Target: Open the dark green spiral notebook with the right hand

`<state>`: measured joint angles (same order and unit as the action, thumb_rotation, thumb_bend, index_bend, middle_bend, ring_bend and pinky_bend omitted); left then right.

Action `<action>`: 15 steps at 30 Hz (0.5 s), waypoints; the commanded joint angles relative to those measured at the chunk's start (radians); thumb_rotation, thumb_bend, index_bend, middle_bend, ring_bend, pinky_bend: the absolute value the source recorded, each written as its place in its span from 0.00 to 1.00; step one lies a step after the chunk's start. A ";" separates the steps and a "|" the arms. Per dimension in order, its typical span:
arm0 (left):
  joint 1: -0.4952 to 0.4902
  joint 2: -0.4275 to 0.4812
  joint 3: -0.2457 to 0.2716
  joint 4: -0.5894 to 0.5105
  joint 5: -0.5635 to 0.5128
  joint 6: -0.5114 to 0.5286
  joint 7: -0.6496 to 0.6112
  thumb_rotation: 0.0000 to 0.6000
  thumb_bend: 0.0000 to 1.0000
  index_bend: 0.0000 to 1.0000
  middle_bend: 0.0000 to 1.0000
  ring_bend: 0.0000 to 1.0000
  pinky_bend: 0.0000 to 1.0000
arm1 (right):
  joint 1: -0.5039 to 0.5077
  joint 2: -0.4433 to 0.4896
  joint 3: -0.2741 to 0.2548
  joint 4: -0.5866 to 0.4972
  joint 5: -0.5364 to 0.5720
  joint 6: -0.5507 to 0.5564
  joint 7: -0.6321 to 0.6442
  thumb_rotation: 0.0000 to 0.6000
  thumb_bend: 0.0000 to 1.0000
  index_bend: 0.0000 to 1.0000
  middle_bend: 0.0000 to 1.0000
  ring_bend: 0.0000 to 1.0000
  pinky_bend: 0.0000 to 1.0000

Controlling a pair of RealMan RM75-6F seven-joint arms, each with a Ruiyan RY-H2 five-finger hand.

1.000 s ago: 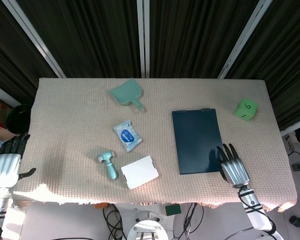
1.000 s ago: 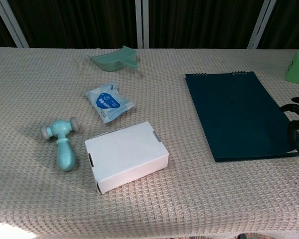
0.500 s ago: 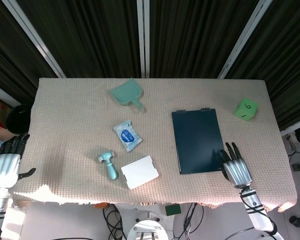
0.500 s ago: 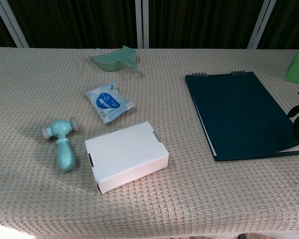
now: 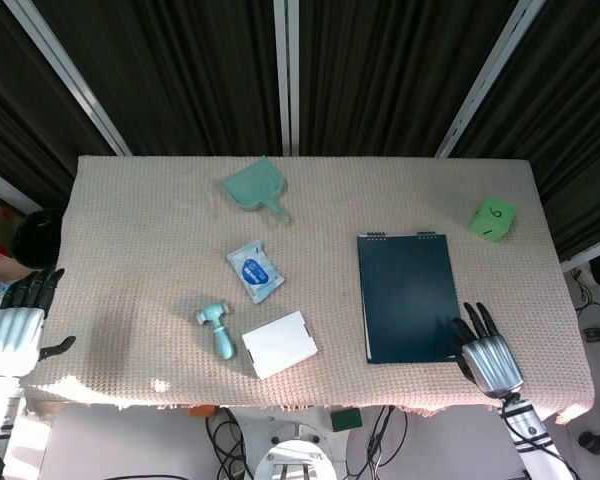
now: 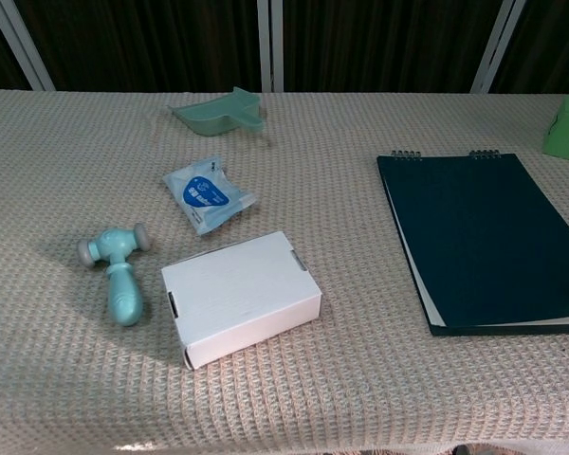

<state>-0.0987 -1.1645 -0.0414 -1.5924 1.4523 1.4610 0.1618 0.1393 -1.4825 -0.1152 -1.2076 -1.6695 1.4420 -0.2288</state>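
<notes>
The dark green spiral notebook (image 5: 408, 296) lies flat on the right of the table, spiral at its far edge. In the chest view the notebook (image 6: 488, 237) shows a thin line of white pages along its left and near edges. My right hand (image 5: 490, 358) sits at the notebook's near right corner, back upward and fingers stretched out. Its fingertips (image 5: 472, 320) lie just beside that corner; I cannot tell whether they touch it. The chest view does not show this hand. My left hand (image 5: 15, 325) hangs off the table's left edge, fingers apart and holding nothing.
A green dustpan (image 5: 252, 187) lies at the back, with a blue-white packet (image 5: 255, 270), a teal toy hammer (image 5: 218, 329) and a white box (image 5: 278, 344) in the middle. A green cube (image 5: 493, 218) sits at the far right. The table's near edge (image 5: 310, 400) runs just below my right hand.
The notebook has slid right and toward the near edge. My right hand drew back with it and dropped out of the chest view. The left hand has not moved.
</notes>
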 commanded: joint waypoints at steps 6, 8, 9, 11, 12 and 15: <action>0.010 0.003 0.005 -0.009 0.007 0.016 0.006 1.00 0.06 0.03 0.04 0.06 0.13 | -0.078 0.099 -0.054 -0.100 -0.029 0.078 -0.033 1.00 0.61 1.00 0.24 0.00 0.00; 0.012 0.002 0.006 -0.009 0.010 0.019 0.004 1.00 0.06 0.03 0.04 0.06 0.13 | -0.084 0.117 -0.042 -0.121 -0.034 0.104 -0.035 1.00 0.61 1.00 0.24 0.00 0.00; 0.012 0.002 0.006 -0.008 0.011 0.019 0.003 1.00 0.06 0.03 0.04 0.07 0.13 | -0.082 0.122 -0.034 -0.129 -0.035 0.110 -0.037 1.00 0.61 1.00 0.24 0.00 0.00; 0.012 -0.001 0.007 -0.005 0.013 0.019 0.001 1.00 0.06 0.03 0.04 0.06 0.13 | -0.072 0.127 -0.012 -0.142 -0.033 0.113 -0.043 1.00 0.61 1.00 0.24 0.00 0.00; 0.012 -0.003 0.008 -0.002 0.013 0.018 -0.001 1.00 0.06 0.03 0.04 0.06 0.13 | -0.062 0.124 0.009 -0.145 -0.029 0.112 -0.050 1.00 0.61 1.00 0.24 0.00 0.00; 0.010 -0.005 0.008 0.006 0.008 0.008 -0.005 1.00 0.06 0.03 0.04 0.06 0.13 | -0.022 0.100 0.076 -0.146 0.000 0.088 -0.071 1.00 0.62 1.00 0.26 0.00 0.00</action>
<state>-0.0882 -1.1692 -0.0333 -1.5886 1.4619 1.4712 0.1577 0.0881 -1.3669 -0.0834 -1.3483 -1.6895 1.5455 -0.2827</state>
